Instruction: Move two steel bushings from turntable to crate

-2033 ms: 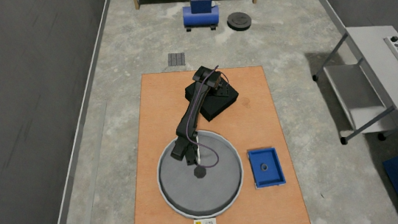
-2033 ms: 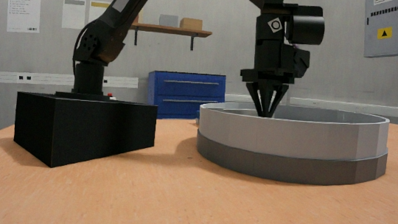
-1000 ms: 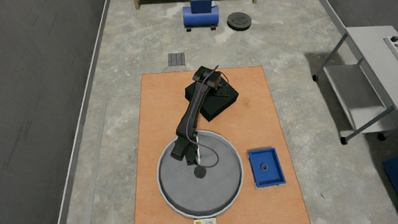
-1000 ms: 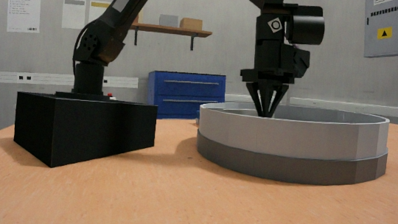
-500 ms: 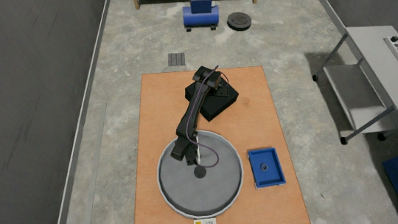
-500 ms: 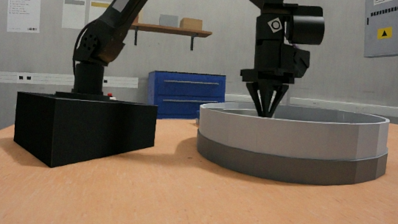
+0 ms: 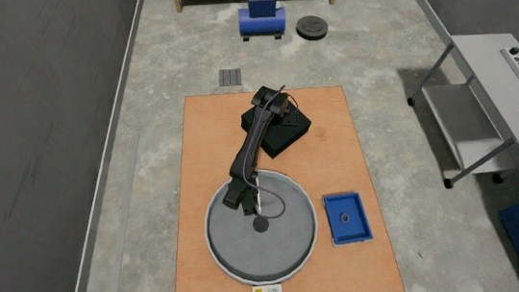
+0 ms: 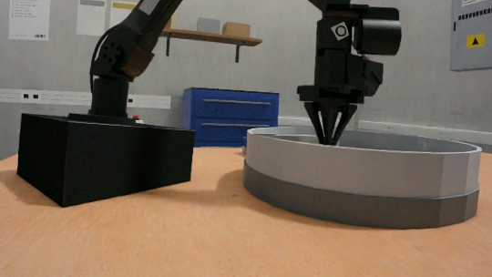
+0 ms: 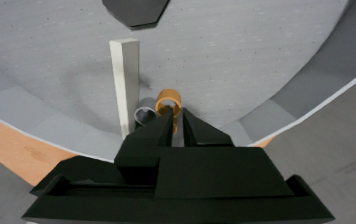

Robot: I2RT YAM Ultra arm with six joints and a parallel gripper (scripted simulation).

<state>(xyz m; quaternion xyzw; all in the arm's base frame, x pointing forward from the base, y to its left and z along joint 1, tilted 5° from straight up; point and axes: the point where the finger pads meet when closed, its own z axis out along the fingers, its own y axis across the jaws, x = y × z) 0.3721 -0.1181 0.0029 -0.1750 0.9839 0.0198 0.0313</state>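
A grey turntable (image 7: pixel 288 251) (image 8: pixel 364 169) (image 9: pixel 225 60) with a raised rim stands on the table. In the wrist view a grey steel bushing (image 9: pixel 146 102) lies beside the white bar, and an orange bushing (image 9: pixel 168 94) touches or nearly touches it on the right. More orange shows just below, mostly hidden by the fingers. My gripper (image 8: pixel 328 143) (image 9: pixel 178 112) points down inside the rim, open by a narrow gap and empty, with its tips at the orange bushing in the wrist view. The blue crate (image 7: pixel 356 231) holds one grey bushing (image 7: pixel 341 218).
A white bar (image 9: pixel 131 75) stands on the turntable left of the bushings, reaching from near the dark centre hub (image 7: pixel 260 224) (image 9: pixel 137 11) towards the rim. The black arm base (image 7: pixel 281 137) (image 8: pixel 114 160) stands behind the turntable in the overhead view.
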